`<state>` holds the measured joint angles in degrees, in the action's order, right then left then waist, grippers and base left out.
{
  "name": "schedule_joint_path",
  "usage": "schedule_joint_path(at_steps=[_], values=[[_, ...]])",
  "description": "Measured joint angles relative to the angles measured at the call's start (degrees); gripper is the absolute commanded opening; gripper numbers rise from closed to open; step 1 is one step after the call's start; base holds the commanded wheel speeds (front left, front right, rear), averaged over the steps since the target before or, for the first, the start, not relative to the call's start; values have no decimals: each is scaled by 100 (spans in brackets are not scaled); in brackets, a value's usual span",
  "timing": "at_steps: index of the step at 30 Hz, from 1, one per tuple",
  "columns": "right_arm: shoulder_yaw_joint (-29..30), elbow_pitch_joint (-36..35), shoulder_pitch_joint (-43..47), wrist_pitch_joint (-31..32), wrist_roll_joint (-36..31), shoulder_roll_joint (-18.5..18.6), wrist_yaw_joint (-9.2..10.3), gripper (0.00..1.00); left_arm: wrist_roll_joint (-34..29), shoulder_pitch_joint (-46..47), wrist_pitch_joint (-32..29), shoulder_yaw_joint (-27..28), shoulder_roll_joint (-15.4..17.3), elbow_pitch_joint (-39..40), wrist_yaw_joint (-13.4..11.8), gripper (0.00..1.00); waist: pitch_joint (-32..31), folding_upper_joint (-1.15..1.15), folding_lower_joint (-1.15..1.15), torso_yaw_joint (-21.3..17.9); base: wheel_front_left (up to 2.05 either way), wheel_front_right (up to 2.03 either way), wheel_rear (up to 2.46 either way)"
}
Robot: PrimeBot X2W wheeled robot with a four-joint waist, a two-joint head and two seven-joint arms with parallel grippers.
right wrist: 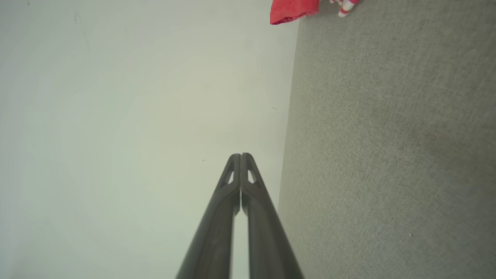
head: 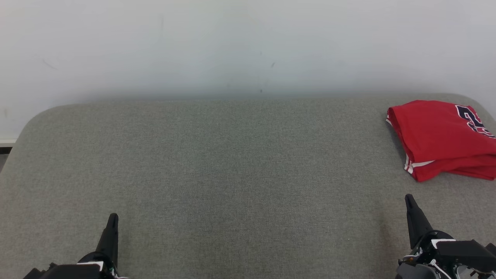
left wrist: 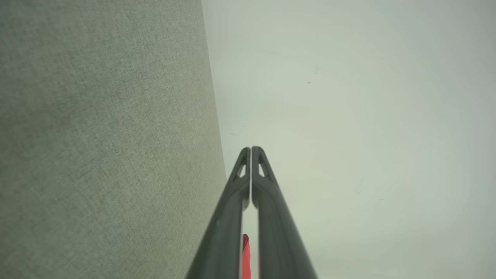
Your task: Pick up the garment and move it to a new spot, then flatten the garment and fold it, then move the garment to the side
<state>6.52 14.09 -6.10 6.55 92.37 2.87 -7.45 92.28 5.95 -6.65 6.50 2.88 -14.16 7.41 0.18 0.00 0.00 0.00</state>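
Note:
The garment (head: 441, 137) is a red jersey with dark lettering and white trim, folded into a compact stack at the far right of the grey fabric surface (head: 232, 174). A corner of the garment (right wrist: 294, 11) appears at the top of the right wrist view, and a red sliver of it (left wrist: 245, 255) peeks between the left fingers. My left gripper (head: 112, 217) rests at the lower left, shut and empty (left wrist: 251, 149). My right gripper (head: 409, 198) sits at the lower right, just in front of the garment, also shut with nothing in it (right wrist: 240, 155).
A pale wall (head: 248, 46) rises directly behind the surface's back edge. The surface has rounded corners at the back left and back right. A strip of floor edge (head: 6, 145) shows at the far left.

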Motion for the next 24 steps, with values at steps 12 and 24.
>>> schedule_joint_path(at_steps=[12, 24], values=[[0, 0, -1, 0, 0, 0, 0, 0, 0, 1, 0, -1, 0, 0, 0, 0, 0, 0, 0, 0, 0, 0, 0], [0, -1, -1, 0, 0, 0, 0, 0, 0, 1, 0, -2, 0, 0, 0, 0, 0, 0, 0, 0, 0, 0, 0]])
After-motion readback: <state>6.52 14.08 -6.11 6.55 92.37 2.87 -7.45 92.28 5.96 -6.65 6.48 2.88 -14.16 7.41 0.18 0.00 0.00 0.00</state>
